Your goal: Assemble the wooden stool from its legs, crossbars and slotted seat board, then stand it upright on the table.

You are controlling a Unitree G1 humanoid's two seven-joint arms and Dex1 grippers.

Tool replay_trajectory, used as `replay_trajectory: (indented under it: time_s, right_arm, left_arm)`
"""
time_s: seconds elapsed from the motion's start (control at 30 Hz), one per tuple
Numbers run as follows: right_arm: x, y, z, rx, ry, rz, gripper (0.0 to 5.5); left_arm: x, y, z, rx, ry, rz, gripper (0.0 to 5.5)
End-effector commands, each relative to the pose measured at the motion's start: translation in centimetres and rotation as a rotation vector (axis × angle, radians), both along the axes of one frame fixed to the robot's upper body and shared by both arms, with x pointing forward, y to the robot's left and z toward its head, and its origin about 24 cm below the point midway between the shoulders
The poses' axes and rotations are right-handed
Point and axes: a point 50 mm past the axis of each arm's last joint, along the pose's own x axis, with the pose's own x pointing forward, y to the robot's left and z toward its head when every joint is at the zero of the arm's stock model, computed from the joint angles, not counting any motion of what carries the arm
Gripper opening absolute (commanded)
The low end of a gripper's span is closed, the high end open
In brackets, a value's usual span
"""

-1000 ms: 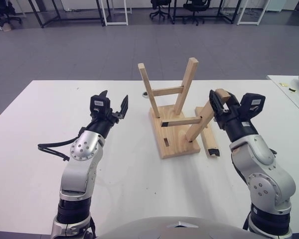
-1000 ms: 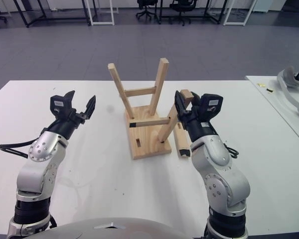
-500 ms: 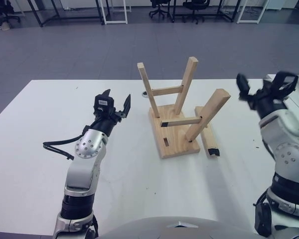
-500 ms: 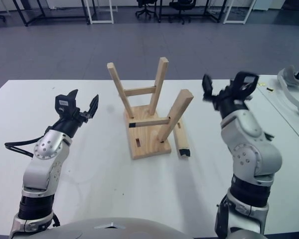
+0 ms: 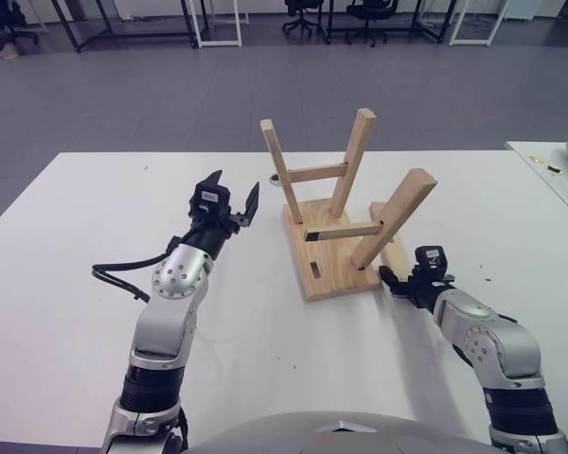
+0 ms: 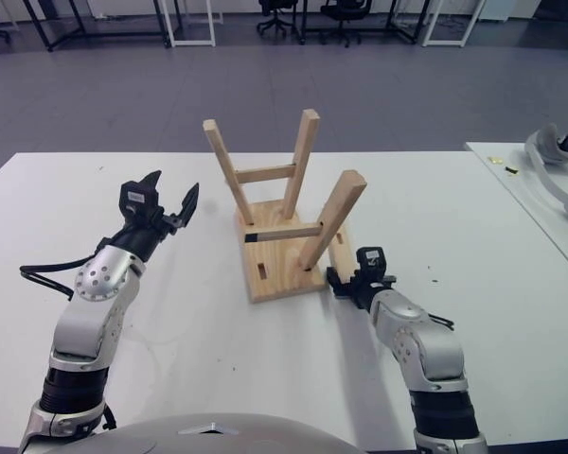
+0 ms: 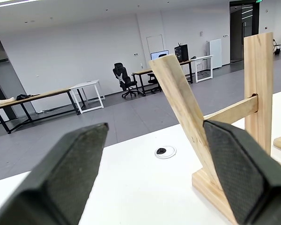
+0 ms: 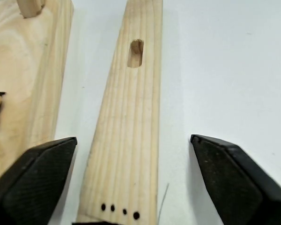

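- Logged seat board point(image 5: 331, 257) lying flat near the middle of white table point(image 5: 76, 284), legs pointing up, board slot point(image 5: 314, 270) open on its near-left part
- Counted three legs seated in the board: back-left leg point(image 5: 276, 165) leaning left, back-right leg point(image 5: 352, 161) close to upright, near-right leg point(image 5: 395, 216) tilted out to the right
- Noted upper crossbar point(image 5: 317, 173) joining the two back legs; lower crossbar point(image 5: 346, 230) running left from near-right leg, dark-marked left end hanging over the board
- Found fourth leg point(image 8: 131, 131) loose, flat on the table just beside the board's right edge, a thin strip of table between them; leg slot point(image 8: 136, 51) facing up, four small dark dots point(image 8: 119, 209) at the near end
- Placed right gripper point(image 5: 402, 281) low at the table, at the loose leg's near end; fingers spread wide, one on each side of the leg, both clear of the wood
- Placed left gripper point(image 5: 237, 183) above the table, left of the stool and near back-left leg; fingers spread, nothing between them
- Spotted round grommet point(image 7: 160, 151) set in the tabletop beyond left gripper, behind the stool
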Motion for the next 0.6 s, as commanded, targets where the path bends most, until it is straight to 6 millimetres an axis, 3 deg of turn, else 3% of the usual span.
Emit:
replay_trajectory:
  time_s: [0.03,0.27,0.33,0.43,0.5,0.6]
  right_arm:
    - [0.1,-0.2,0.2,-0.014,-0.002,-0.001,3.79]
    - [0.6,-0.1,0.5,-0.080,-0.052,0.046,2.43]
    - [1.5,-0.4,1.6,-0.086,-0.141,0.019,2.07]
    - [4.1,-3.0,6.7,-0.136,-0.436,-0.070,2.07]
    - [5.6,-5.2,11.9,-0.210,-0.675,-0.074,2.07]
    - [6.7,-6.1,18.2,-0.326,-0.909,0.018,2.07]
  left_arm:
    - [0.1,-0.2,0.2,0.025,-0.012,-0.011,3.74]
    - [0.2,-0.3,0.2,0.024,-0.014,-0.015,3.74]
    - [0.5,-0.2,0.6,-0.003,-0.021,-0.011,3.74]
    - [1.4,-0.1,3.3,-0.046,-0.077,-0.061,3.74]
    - [2.5,-0.7,7.0,-0.134,-0.141,-0.186,3.74]
    - [4.2,-1.6,11.4,-0.300,-0.186,-0.348,3.74]
